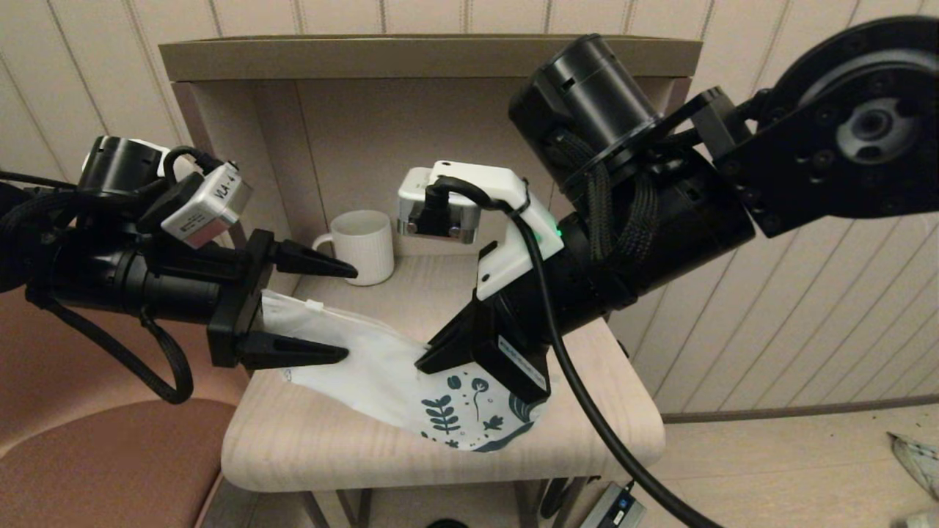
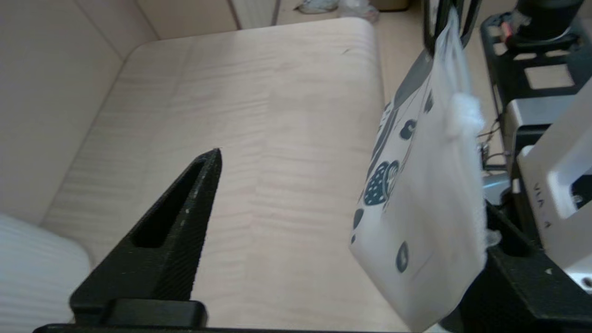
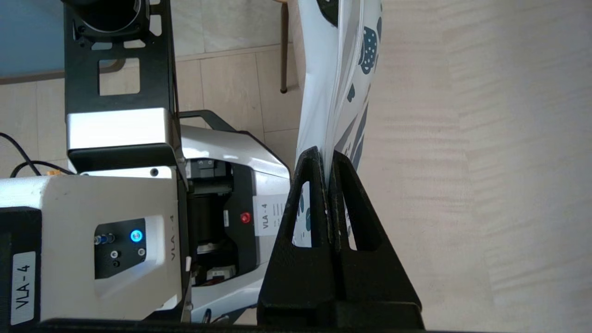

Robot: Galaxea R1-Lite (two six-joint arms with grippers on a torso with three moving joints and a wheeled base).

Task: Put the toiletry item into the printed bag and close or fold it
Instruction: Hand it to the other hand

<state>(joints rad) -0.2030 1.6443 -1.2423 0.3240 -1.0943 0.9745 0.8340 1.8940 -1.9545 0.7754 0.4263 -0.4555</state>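
White crinkly plastic stretches between the two arms: the printed bag [image 1: 411, 378] hangs lifted off the tabletop [image 1: 513, 447], its leaf-printed end low near the front edge and its plain end up by the left gripper [image 1: 346, 314]. The right gripper [image 1: 433, 359] has its fingers [image 3: 319, 185] pressed shut on the bag's film, pinching it partway along, just above the prints. The left gripper's fingers [image 1: 315, 262] stand wide apart, one above and one below the bag's plain end, and they grip nothing; the lower one lies against or just over the film, and which of the two cannot be told. The toiletry item is not visible anywhere on the tabletop or between either pair of fingers. A small pale lump shows along the bag's edge in the left wrist view, so it may already be inside, but that is only a guess. If so, what is left is the closing or folding, since the bag still hangs unfolded. A white ribbed mug [image 1: 363, 246] stands just beyond the left fingers, close enough to be nudged by a wide swing, and the right arm's black cable [image 1: 587, 396] drapes over the tabletop's front corner.
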